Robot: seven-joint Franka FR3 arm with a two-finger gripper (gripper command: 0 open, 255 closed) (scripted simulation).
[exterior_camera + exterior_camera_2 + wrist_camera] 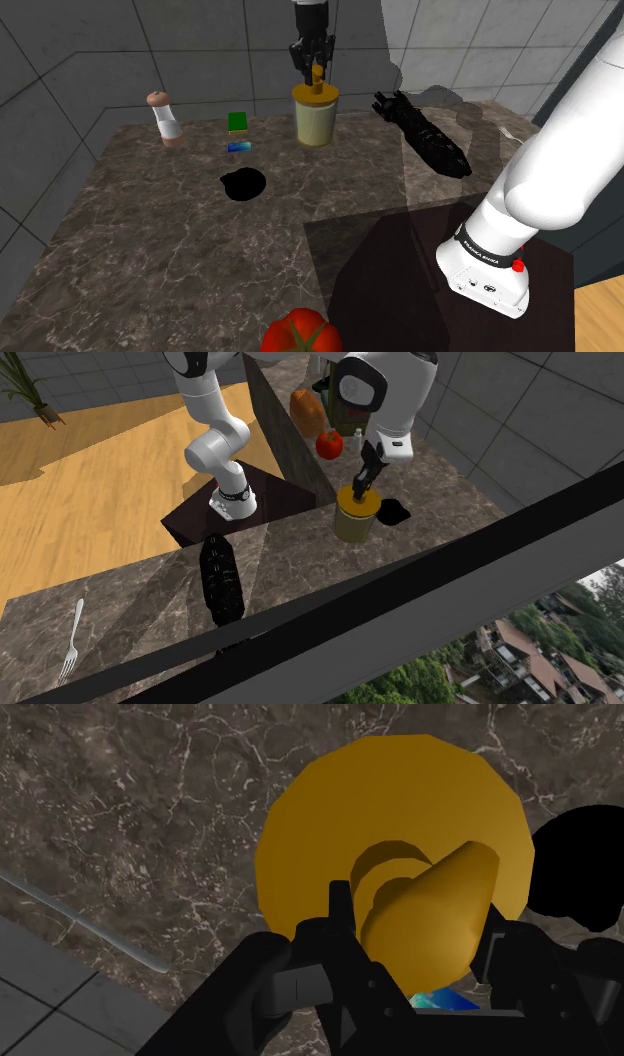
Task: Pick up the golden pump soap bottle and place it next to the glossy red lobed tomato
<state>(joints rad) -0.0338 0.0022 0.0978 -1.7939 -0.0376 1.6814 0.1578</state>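
Shoulder view: soap bottle [316, 120] is seen upper centre, upright on counter [150, 250], its top clasped by gripper [316, 68]; tomato [300, 335] at bottom edge, well apart.
2nd ext. view: soap bottle centre-right, tomato higher up.
Wrist view: fingers [340, 914] narrowed onto soap bottle's top.

The tomato [300, 333] is cut off by the shoulder view's bottom edge.

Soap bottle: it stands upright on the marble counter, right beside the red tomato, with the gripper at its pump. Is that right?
Not quite. In the shoulder view the soap bottle stands far from the tomato, across the counter; the gripper is at its pump, as stated.
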